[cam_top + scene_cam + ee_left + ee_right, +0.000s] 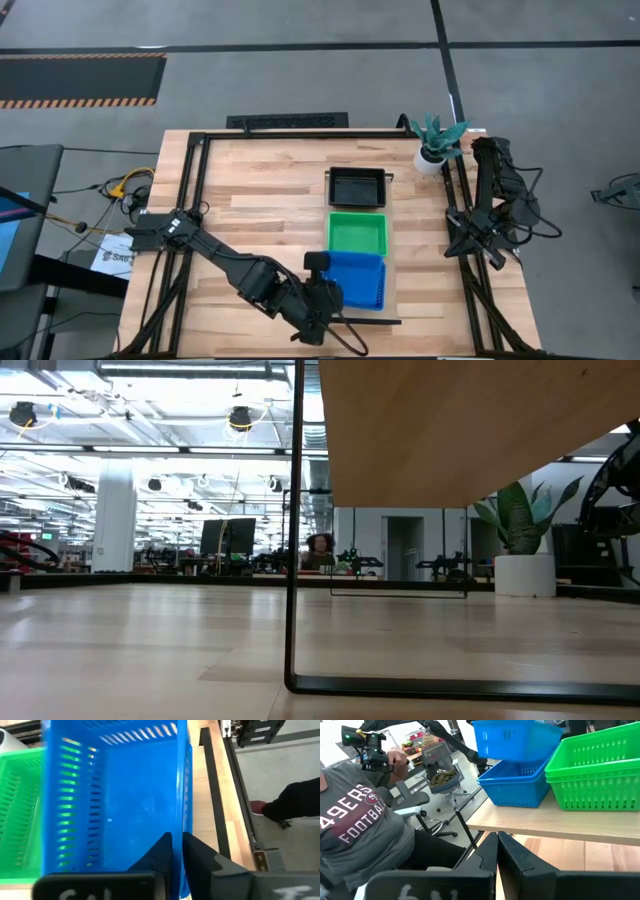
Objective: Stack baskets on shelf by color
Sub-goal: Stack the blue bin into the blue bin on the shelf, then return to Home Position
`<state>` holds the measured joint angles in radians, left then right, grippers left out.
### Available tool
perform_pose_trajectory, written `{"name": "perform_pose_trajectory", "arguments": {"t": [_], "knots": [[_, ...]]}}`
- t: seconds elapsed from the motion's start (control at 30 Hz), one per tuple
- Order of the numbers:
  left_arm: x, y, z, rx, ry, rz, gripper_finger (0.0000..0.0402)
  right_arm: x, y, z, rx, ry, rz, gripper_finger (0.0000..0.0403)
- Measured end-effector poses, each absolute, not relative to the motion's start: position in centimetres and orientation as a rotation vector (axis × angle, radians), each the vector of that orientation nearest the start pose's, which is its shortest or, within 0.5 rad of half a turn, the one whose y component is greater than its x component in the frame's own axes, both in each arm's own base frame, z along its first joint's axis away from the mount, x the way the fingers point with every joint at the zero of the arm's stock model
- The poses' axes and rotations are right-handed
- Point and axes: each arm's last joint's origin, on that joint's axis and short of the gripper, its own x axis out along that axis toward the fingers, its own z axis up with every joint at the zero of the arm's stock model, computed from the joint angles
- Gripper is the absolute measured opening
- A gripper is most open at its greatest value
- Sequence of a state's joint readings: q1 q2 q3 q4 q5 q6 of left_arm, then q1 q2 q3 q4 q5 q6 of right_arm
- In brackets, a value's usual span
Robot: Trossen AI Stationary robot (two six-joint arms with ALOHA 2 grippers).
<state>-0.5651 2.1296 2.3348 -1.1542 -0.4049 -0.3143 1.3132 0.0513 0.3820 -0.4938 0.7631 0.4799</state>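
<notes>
**Left gripper carries a blue basket over the blue stack**

Our left gripper [177,851] is pinched almost shut on the rim wall of a blue basket [125,800], holding it above the blue stack [517,782] at the near end of the shelf [390,290]. In the right wrist view that basket [512,737] hangs tilted and clear of the stack beneath it, not yet nested. We judge this to be the placing step for a blue one.

Our right gripper [497,851] is shut and empty, parked at the tabletop's right edge, well apart from the shelf and just short of the potted plant [438,140].

On the shelf we count three colour groups in a row: the black baskets [357,186] at the far end, the green baskets [357,232] in the middle, touching the blue ones. The green pile shows at least two nested layers from the side; how many sit in the black pile we cannot tell.

No loose baskets lie on the tabletop [260,200] around the shelf, so we take the task as nearly done: what seems left is lowering this blue basket squarely into its stack and letting go.

A person sits beyond the tabletop's edge.
</notes>
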Motion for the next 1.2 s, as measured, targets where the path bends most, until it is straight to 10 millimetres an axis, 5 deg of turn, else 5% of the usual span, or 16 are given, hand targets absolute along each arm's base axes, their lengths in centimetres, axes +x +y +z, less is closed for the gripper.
{"name": "perform_pose_trajectory", "arguments": {"t": [0.53,0.7,0.9,1.2], "knots": [[37.9,-22.7,36.2,0.231,0.817,0.005,0.017,3.4,4.9,24.0,0.335,0.209,0.516,0.0033],[37.9,-22.6,37.6,0.214,0.735,0.009,0.0174,3.6,4.7,25.2,0.384,0.098,0.426,0.0033],[35.7,-21.8,42.2,0.216,0.567,0.002,0.0168,3.6,4.3,26.9,0.318,-0.051,0.35,0.0033],[35.5,-21.6,42.1,0.198,0.588,-0.005,0.0167,3.6,4.5,26.2,0.298,-0.006,0.348,0.0033]]}}
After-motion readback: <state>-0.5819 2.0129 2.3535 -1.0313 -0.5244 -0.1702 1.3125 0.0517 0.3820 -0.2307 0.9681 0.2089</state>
